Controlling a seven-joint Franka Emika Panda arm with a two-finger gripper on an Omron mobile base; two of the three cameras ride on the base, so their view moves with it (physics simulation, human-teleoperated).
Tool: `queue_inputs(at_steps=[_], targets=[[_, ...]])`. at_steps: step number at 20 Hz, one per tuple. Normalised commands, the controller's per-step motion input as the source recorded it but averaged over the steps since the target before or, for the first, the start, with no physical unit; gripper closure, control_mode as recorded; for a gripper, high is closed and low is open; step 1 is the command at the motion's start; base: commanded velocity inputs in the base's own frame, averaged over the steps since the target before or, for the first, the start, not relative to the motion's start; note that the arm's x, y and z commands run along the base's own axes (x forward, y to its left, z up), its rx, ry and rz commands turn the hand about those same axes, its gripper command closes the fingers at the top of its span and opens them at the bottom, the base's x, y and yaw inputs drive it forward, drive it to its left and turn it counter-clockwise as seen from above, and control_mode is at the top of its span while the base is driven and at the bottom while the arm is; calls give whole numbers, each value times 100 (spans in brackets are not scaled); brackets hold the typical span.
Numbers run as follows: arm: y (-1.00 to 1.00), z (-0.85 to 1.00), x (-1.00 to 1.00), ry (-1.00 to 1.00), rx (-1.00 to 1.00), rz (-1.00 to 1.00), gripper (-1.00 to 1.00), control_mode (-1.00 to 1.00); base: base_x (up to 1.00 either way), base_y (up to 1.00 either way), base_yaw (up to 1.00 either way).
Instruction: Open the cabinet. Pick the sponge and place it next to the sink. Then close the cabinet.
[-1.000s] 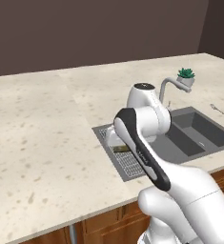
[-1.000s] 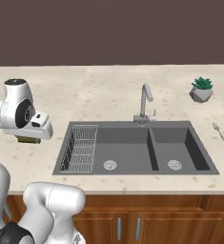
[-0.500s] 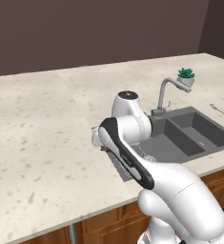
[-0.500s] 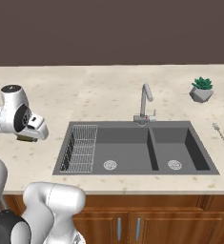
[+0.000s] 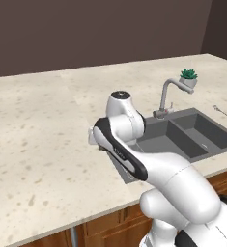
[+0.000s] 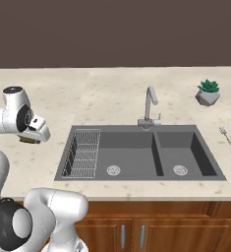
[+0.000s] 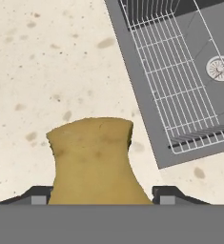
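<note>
The yellowish-olive sponge is pinched between my gripper's two fingertips, and its middle is narrow. In the right base view my gripper hangs low over the beige counter, left of the sink, with the sponge showing under the white hand. Whether the sponge touches the counter I cannot tell. In the left base view the arm covers most of the hand, which is at the sink's left rim. The cabinet is in view below the counter.
A wire rack lies in the sink's left basin, seen in the hand view as the wire rack. A faucet stands behind the sink. A potted plant and a fork are on the counter at the right.
The arm has swung left, away from the sink basin, carrying the sponge over the counter beside the sink's left rim. The gripper has stayed shut on it.
</note>
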Motion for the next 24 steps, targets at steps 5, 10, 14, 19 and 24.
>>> queue_inputs(at_steps=[5, 10, 14, 19, 24], targets=[[0, -31, 10, 0, 0, 0, 100, -100, 0, 0, 0], [-1, -36, 13, 0, 0, 1, 100, -100, 0, 0, 0], [-8, -23, 14, 0, 0, 10, 100, -100, 0, 0, 0], [-1, -9, 0, 0, 0, 21, 100, -100, 0, 0, 0], [0, -14, 0, 0, 0, 22, 100, -100, 0, 0, 0]])
